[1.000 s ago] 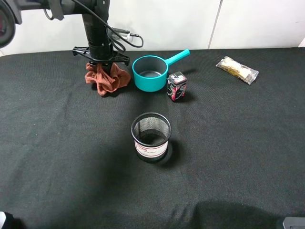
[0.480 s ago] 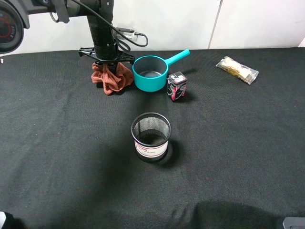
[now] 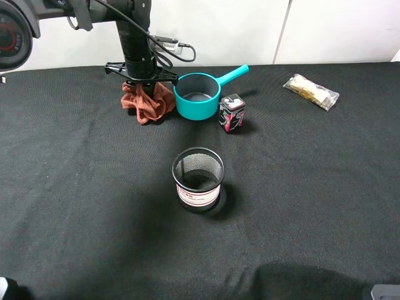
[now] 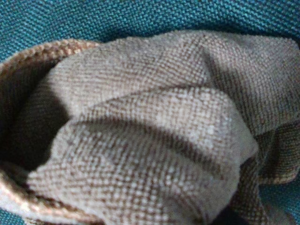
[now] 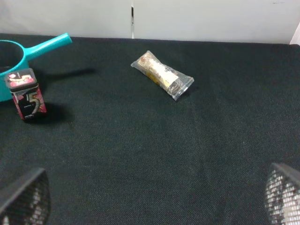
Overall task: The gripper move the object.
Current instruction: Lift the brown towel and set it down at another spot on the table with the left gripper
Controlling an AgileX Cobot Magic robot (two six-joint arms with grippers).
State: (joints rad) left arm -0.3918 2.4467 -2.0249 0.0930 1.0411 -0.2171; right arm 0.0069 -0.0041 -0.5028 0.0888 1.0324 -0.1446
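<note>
We judge the crumpled rust-red cloth (image 3: 148,103), just beside the teal plastic saucepan (image 3: 197,95) on the side away from its handle, soft, light and floppy, best held by its gathered top, where the left gripper (image 3: 142,83) seems pinched onto it.

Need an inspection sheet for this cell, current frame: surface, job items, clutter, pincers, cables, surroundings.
Surface: black fabric tabletop, no spills seen.
Job's things: rust-red cloth, bunched, beside the teal saucepan.
Clutter: saucepan upright with its handle pointing away from the cloth; small tin upright beside it; mesh cup upright mid-table; wrapped snack packet lying apart at the far right.
Grippers: left pincer on top of the cloth, apparently clamped on it, jaws hidden; right pincer open, holding nothing.
Cables: black cable looped off the left arm, above the table.
Surroundings: white wall panels behind; nothing else seen.
</note>
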